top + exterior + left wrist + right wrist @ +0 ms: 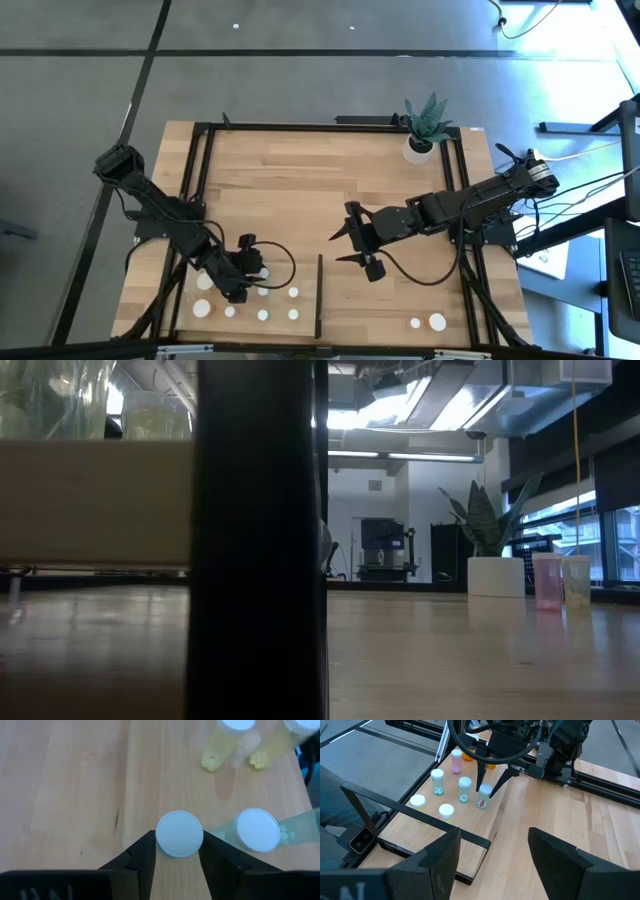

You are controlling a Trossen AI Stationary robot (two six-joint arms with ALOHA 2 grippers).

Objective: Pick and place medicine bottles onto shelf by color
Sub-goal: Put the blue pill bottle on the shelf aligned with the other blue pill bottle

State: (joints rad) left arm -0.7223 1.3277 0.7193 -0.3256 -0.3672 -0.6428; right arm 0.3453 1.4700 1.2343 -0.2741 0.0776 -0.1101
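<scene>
Left wrist view | left gripper (178,851) fingers flank round white-capped bottle (179,833) | right gripper (492,851) fingers apart

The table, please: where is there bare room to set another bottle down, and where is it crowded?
Free: the broad stretch between the potted plant and the right gripper. Crowded: the shelf, where the left gripper straddles a white-capped bottle among others.

I can read no writing anywhere: the white caps of the medicine bottles (179,833) are blank, the bottle bodies show no label I can make out, and neither the shelf (250,300) nor my bench (300,180) carries any sign.
</scene>
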